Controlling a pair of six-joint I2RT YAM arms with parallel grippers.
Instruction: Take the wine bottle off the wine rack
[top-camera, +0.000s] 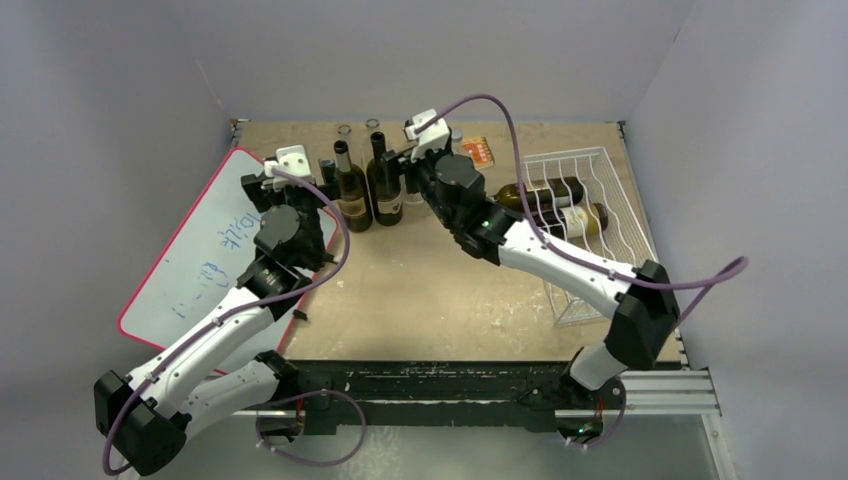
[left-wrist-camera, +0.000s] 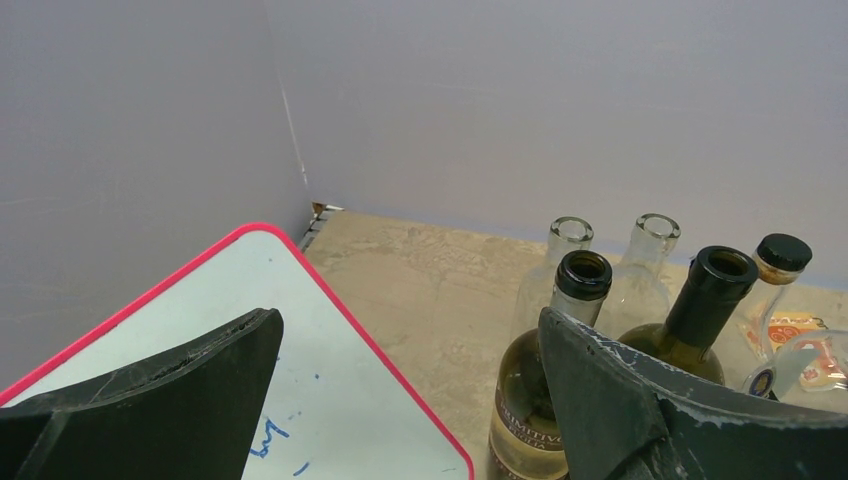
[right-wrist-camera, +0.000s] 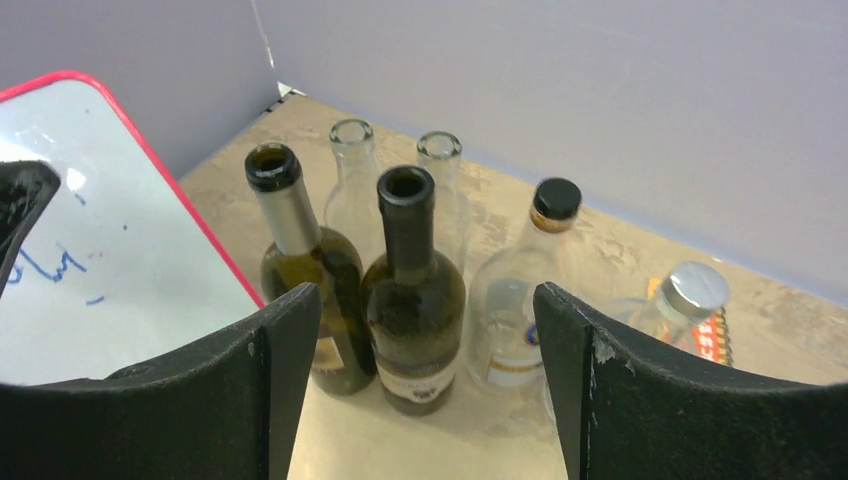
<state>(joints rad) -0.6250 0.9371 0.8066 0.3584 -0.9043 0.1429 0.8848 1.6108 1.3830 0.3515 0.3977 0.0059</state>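
The white wire wine rack (top-camera: 565, 157) stands at the right of the table with two wine bottles lying in it, a dark one (top-camera: 545, 192) and a paler one (top-camera: 575, 218). My right gripper (top-camera: 408, 172) (right-wrist-camera: 425, 330) is open well left of the rack. Nothing lies between its fingers. A dark wine bottle (top-camera: 384, 185) (right-wrist-camera: 412, 300) stands upright on the table just beyond them. My left gripper (top-camera: 322, 188) (left-wrist-camera: 410, 350) is wide open beside an upright olive-green bottle (top-camera: 351, 192) (left-wrist-camera: 535, 400), holding nothing.
A red-edged whiteboard (top-camera: 195, 270) (left-wrist-camera: 300, 330) lies at the left. Behind the two upright wine bottles stand open clear glass bottles (right-wrist-camera: 352, 190) (right-wrist-camera: 440, 170), and to the right a black-capped one (right-wrist-camera: 520, 300) and a silver-capped one (right-wrist-camera: 690, 295). An orange packet (top-camera: 478, 150) lies at the back.
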